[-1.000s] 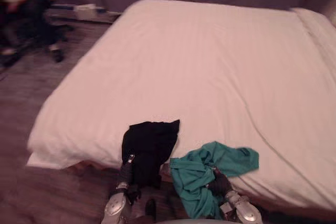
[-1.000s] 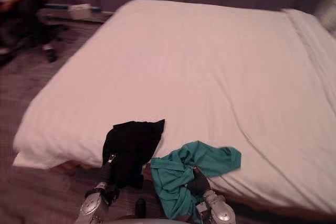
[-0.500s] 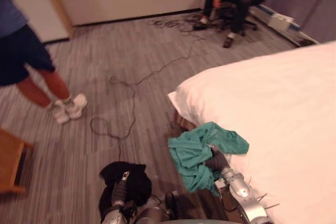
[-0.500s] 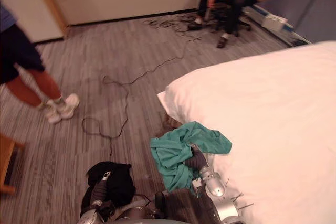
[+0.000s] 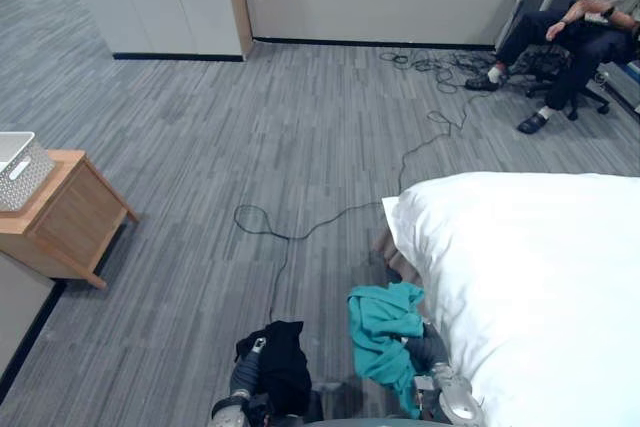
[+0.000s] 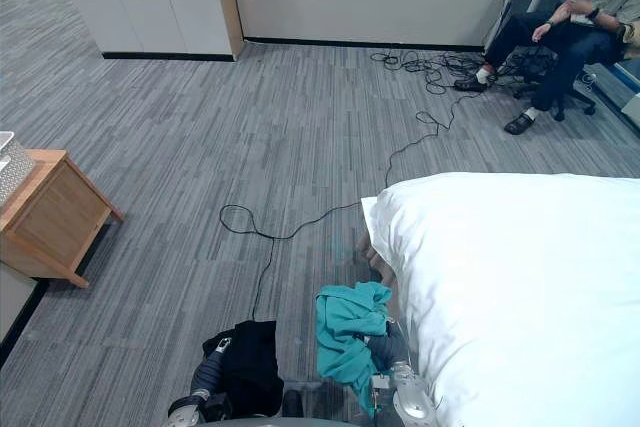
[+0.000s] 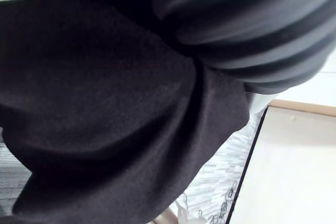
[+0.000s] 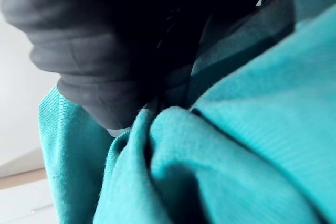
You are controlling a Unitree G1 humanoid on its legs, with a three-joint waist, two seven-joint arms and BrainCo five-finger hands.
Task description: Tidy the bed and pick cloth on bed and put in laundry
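Left eye view, from the left: a small wooden table stands at the far left with a white basket on it, well apart from me. Near the bottom edge my left arm is bent low, and my left hand points away from me with the black cloth bunched over it, above the grey carpet. My left wrist view shows that cloth right against the hand's dark cover, so I cannot tell whether the hand is closed on it.

Just right of that, the teal cloth hangs in folds over my right hand, close beside the near left corner of the bed. The teal folds are gathered between this hand's fingers, so it grips the cloth. A person sits on a chair at the far right.

A second ago both cloths lay on the bed's near edge with the bed ahead of me. My head has since swung left, the bed now sits to the right, and both cloths are off it.
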